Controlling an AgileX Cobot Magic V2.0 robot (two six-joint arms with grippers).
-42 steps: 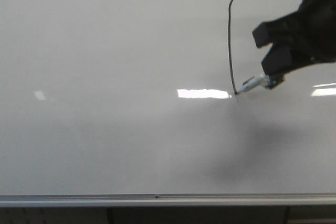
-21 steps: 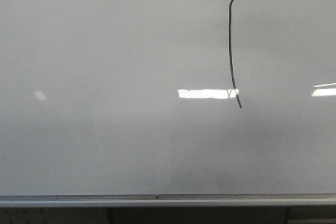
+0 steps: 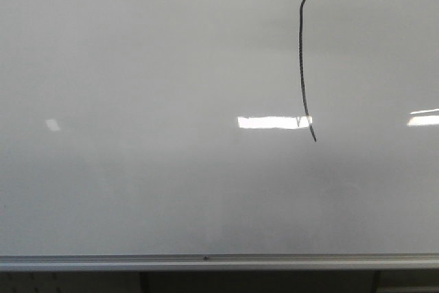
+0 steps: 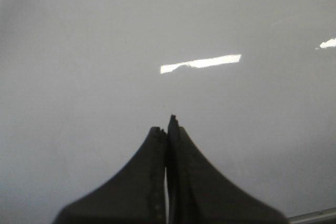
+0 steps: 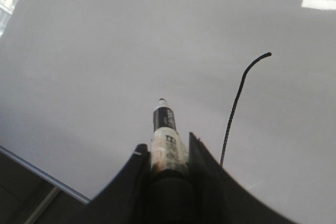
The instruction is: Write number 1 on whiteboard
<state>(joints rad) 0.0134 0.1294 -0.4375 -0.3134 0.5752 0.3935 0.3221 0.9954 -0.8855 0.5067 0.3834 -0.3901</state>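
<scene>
A: Where is the number 1 [image 3: 302,60] being seen?

B: On the whiteboard [image 3: 137,101], right of centre in the front view. A thin black stroke is being shown, tall, nearly upright, slightly bowed, hooked at its top. Its lower end is crossing the edge of a bright light reflection [image 3: 273,122]. The board's silver frame edge [image 3: 206,261] is being seen along the near side.

A: Arms?

B: Neither is being caught by the front view. In the right wrist view, the right claw [image 5: 168,153] is being held clear above the board, pointing down at it at a slant. A marker [image 5: 166,135] is being gripped between its fingers [image 5: 202,161], tip out, off the surface. The lower end of the stroke is being seen just beside the claw.

A: Left?

B: The left claw [image 4: 167,129] is being held over bare board, fingers [image 4: 147,166] pressed together, nothing being gripped. A corner of the frame is being glimpsed beside it.
</scene>
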